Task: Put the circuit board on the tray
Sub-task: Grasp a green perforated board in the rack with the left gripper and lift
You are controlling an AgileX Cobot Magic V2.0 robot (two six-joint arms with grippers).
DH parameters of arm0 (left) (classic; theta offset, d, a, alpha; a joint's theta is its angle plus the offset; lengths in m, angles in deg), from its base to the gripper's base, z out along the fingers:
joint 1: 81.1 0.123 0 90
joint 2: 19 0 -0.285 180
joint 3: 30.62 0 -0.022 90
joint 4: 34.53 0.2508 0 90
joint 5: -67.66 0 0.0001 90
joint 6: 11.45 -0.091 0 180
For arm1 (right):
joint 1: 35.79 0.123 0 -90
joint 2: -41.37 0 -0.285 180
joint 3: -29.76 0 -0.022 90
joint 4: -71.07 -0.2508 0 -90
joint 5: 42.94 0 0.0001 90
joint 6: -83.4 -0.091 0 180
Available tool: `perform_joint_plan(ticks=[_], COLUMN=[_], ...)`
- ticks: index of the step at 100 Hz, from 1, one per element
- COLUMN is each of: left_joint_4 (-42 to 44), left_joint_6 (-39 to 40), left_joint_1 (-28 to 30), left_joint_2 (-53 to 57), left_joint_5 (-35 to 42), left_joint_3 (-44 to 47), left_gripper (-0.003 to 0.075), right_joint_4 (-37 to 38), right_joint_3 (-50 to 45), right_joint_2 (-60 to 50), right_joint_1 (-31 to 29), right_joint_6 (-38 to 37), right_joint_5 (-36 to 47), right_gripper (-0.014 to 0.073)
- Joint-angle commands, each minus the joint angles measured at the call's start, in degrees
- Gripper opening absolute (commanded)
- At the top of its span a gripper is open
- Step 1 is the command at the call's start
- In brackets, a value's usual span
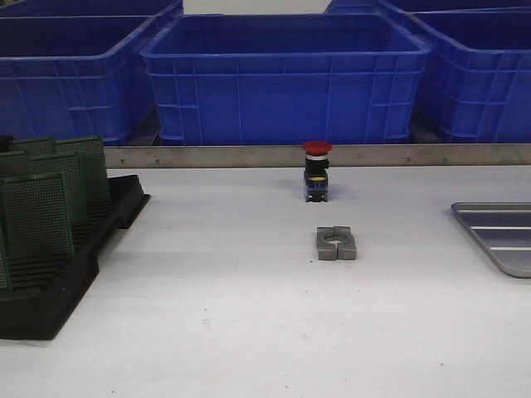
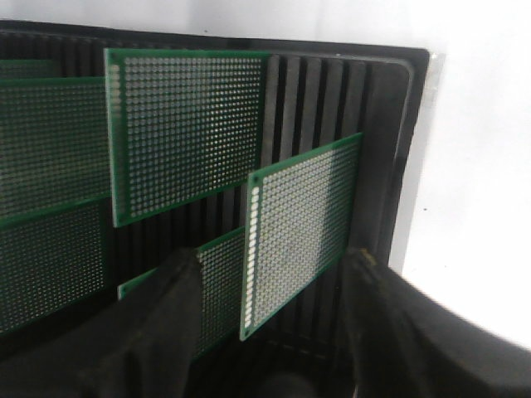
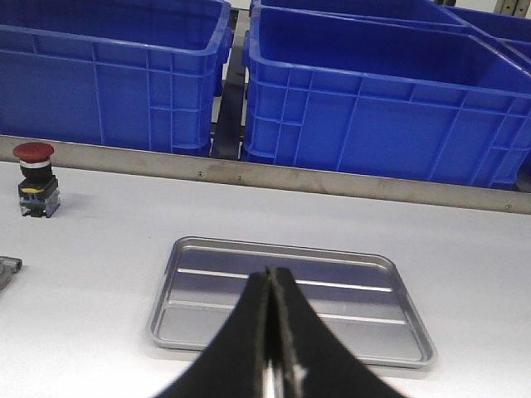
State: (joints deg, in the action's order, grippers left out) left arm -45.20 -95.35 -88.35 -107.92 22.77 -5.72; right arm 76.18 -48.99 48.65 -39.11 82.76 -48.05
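Several green perforated circuit boards (image 1: 37, 215) stand upright in a black slotted rack (image 1: 50, 307) at the table's left. In the left wrist view, my left gripper (image 2: 274, 269) is open, its fingers (image 2: 178, 286) on either side of the nearest board (image 2: 303, 224), which stands in the rack (image 2: 382, 124); I see no contact. The grey metal tray (image 1: 498, 236) lies empty at the table's right edge. In the right wrist view, my right gripper (image 3: 272, 278) is shut and empty, hovering over the tray (image 3: 348, 311). Neither gripper shows in the front view.
A red push button (image 1: 316, 170) stands mid-table at the back, and a grey metal clamp block (image 1: 336, 244) lies in front of it. Big blue bins (image 1: 282, 75) line the back behind a metal rail (image 1: 207, 155).
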Motion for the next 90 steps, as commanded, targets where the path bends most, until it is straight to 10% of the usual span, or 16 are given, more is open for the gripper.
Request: perform_joint_plan(ticks=[1, 16, 44, 90], left_joint_4=[-1.12, -1.12, -1.01, -15.53], left_joint_6=[-0.04, -0.04, -0.04, -0.04], left_joint_1=[-0.48, -0.48, -0.48, -0.48], left_joint_2=[0.27, -1.88, -2.51, -2.41], left_joint_5=[1.81, 1.45, 0.6, -27.02], left_joint_3=[-1.98, -1.98, -1.98, -17.89], left_gripper=[0.0367, 0.0318, -0.0021, -0.002], right_joint_4=[0.67, 0.67, 0.67, 0.67], right_joint_3=[0.04, 0.04, 0.04, 0.04], right_joint_2=[-1.36, -1.36, -1.36, -1.36], right_joint_1=[-0.12, -0.12, -0.12, -0.12], right_joint_6=[0.2, 0.2, 0.2, 0.2], right_joint_5=[4.41, 4.41, 4.41, 4.41], right_gripper=[-0.006, -0.006, -0.006, -0.006])
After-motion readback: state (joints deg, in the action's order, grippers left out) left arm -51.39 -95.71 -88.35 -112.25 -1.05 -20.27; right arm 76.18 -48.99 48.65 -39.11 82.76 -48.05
